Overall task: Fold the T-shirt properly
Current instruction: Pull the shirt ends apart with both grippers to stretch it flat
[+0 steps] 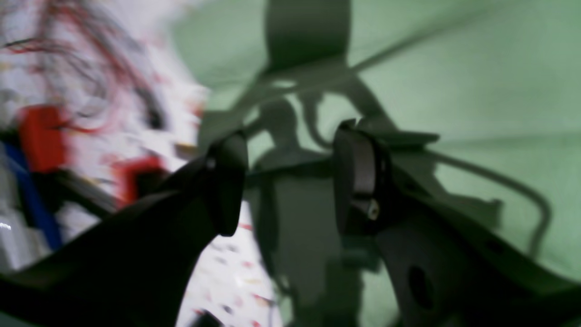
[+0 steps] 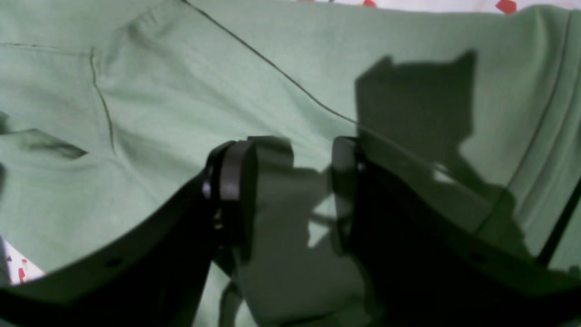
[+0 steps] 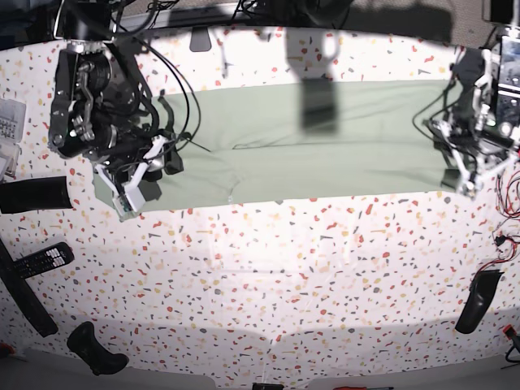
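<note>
**A:** so what've you got on your screen right now?

**B:** biggest thing first: you've got the speckled terrazzo-pattern desk (image 3: 268, 276) filling the base view, and the T-shirt (image 3: 325, 138) is lying flat across the far half of it as a long pale green band, running nearly from one arm to the other. There's a crease near the middle of it

**A:** and your arms?

**B:** your right end effector (image 2: 290, 181) sits over the shirt's end on the left of the base view. In its wrist view the jaws stand apart, with only green cloth and shadow visible between them, nothing gripped. Your left end effector (image 1: 290, 181) is over the opposite end of the shirt, at the cloth's edge where the desk shows through. That view's blurry, but the jaws are clearly parted with nothing between the pads

**A:** anything else lying around?

**B:** a remote control (image 3: 42, 260) near the desk's edge on the left of the base view, well apart from the shirt
</note>
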